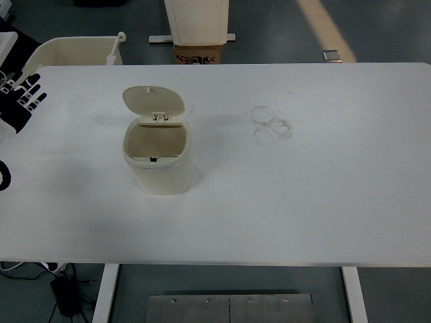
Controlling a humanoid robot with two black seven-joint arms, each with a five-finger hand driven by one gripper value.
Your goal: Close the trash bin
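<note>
The flat white rectangular table (323,202) carries 1 cream plastic trash bin (160,171), lid up, right of the left hand (20,104).

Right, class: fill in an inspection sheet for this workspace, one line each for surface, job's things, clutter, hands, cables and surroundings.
Surface: white rectangular table, faint grey ring marks right of centre.
Job's things: cream plastic trash bin, its hinged lid standing open; inside looks empty.
Clutter: nothing seen.
Hands: left hand with black and white fingers spread, at the left edge, clear of the bin; right hand not in view.
Cables: black cable and adapter on the floor below.
Surroundings: cream tub and cardboard box beyond the far edge.
</note>
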